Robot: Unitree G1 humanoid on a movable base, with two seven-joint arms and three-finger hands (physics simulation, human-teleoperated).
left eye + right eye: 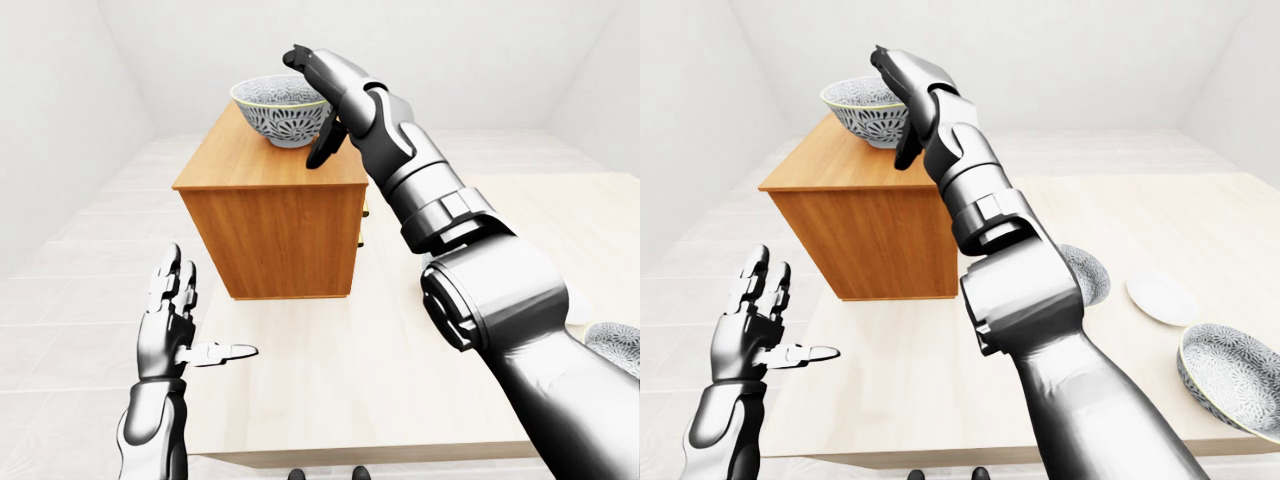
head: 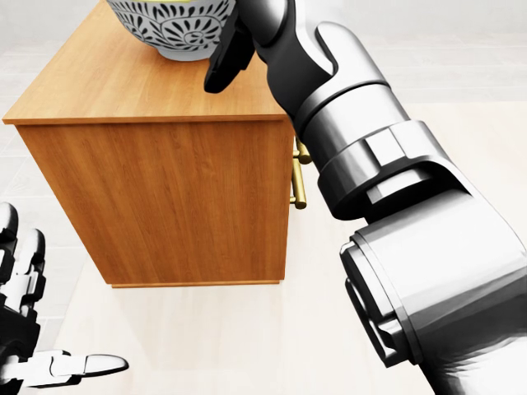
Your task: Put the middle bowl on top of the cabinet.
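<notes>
The patterned grey bowl [image 1: 278,112] stands upright on the top of the wooden cabinet [image 1: 285,235], toward its far end. My right hand [image 1: 316,106] is at the bowl's right side with its fingers spread. The upper fingers [image 1: 305,60] reach over the rim and the dark thumb [image 2: 227,59] hangs down beside the bowl's wall. They do not close round it. My left hand [image 1: 176,322] floats open at the lower left, far below the cabinet top, holding nothing.
The cabinet stands on a pale table [image 1: 340,380] and has brass handles [image 2: 299,177] on its right face. To the right of my arm lie another patterned bowl [image 1: 1087,272], a white plate [image 1: 1162,298] and a third bowl [image 1: 1235,368].
</notes>
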